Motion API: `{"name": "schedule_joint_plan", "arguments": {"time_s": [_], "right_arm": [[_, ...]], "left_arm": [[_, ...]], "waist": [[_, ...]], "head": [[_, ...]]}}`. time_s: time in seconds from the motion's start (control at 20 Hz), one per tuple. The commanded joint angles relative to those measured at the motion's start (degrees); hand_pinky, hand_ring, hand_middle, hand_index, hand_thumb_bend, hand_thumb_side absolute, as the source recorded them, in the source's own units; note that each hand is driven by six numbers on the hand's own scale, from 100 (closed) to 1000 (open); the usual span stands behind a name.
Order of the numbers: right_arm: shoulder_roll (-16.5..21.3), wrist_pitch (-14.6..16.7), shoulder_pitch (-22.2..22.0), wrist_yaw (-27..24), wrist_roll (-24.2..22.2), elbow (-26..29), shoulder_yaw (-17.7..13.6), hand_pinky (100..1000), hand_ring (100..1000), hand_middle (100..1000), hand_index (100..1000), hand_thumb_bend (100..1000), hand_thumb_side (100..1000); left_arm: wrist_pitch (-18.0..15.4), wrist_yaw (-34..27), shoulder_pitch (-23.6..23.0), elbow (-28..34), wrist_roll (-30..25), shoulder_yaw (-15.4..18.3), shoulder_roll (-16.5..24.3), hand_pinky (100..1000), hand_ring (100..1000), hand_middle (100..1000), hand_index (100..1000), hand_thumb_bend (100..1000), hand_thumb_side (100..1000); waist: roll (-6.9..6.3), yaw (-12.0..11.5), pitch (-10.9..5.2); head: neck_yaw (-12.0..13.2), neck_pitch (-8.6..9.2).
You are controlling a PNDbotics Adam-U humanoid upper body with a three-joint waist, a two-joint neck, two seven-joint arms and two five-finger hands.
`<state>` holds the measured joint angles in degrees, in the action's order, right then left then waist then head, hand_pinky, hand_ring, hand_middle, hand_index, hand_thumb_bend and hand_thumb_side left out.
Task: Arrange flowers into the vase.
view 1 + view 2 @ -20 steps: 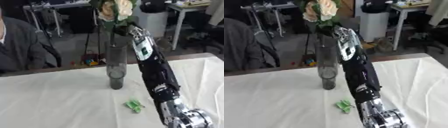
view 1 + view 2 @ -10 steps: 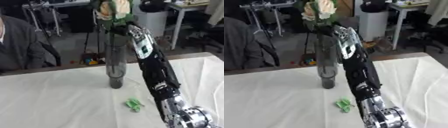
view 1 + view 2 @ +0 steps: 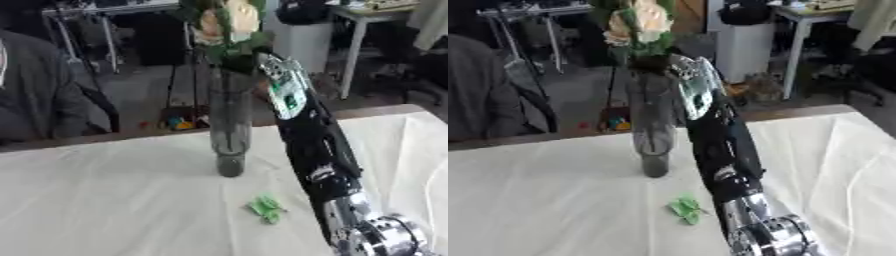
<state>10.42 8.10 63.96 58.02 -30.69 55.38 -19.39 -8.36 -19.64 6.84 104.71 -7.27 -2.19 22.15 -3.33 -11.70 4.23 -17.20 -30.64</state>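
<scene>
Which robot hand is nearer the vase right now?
Right. The right robot hand is up at the rim of the vase, just under the flowers. The left robot hand shows in neither view.

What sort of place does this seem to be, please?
Probably a lab or workshop, not a home: a table under a white cloth holds only a tall glass vase and a small green scrap, and behind it stand metal-legged work tables, a white bin and a bare grey floor.

Open cloth toward the table's [image 3: 105, 200] left edge; vase [image 3: 229, 135], green scrap [image 3: 266, 208] and right arm [image 3: 317, 150] obstructing centre.
</scene>
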Motion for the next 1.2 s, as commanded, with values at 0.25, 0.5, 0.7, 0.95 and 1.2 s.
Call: {"name": "schedule_joint_plan", "arguments": {"time_s": [0.25,0.5,0.7,0.95,1.2], "right_arm": [[2.3,0.8,0.7,4.1,0.3,0.5,-0.3,928,927,940,756,287,913],[2.7,0.8,0.1,4.4,1.1,0.7,-0.7,995,984,976,783,332,909],[3.0,1.0,-0.1,5.3,0.5,0.4,-0.5,1000,1000,1000,827,353,917],[3.7,1.0,-0.3,8.5,-1.2,-0.8,-0.1,1000,1000,1000,893,385,937],[4.9,0.5,-0.6,12.0,-1.2,-1.7,-0.3,1000,1000,1000,918,392,932]], "left_arm": [[-0.3,0.2,0.2,0.6,-0.2,0.7,1.3,761,709,620,765,608,947],[-0.3,0.2,0.1,0.7,-0.1,0.7,1.3,762,709,620,766,607,946],[-0.4,0.2,0.1,0.7,-0.1,0.8,1.3,762,709,621,766,607,946],[-0.3,0.2,0.1,0.7,-0.2,0.7,1.3,762,708,622,766,606,947],[-0.3,0.3,0.0,0.6,-0.2,0.8,1.4,762,707,623,766,605,948]], "waist": [[-0.13,0.2,-0.65],[-0.27,0.3,-0.65],[-0.36,0.4,-0.71],[-0.29,0.4,-0.78],[-0.02,0.6,-0.77]], "head": [[0.0,-0.10],[0.1,-0.02],[0.1,-0.01],[0.1,0.05],[0.4,0.27]]}}
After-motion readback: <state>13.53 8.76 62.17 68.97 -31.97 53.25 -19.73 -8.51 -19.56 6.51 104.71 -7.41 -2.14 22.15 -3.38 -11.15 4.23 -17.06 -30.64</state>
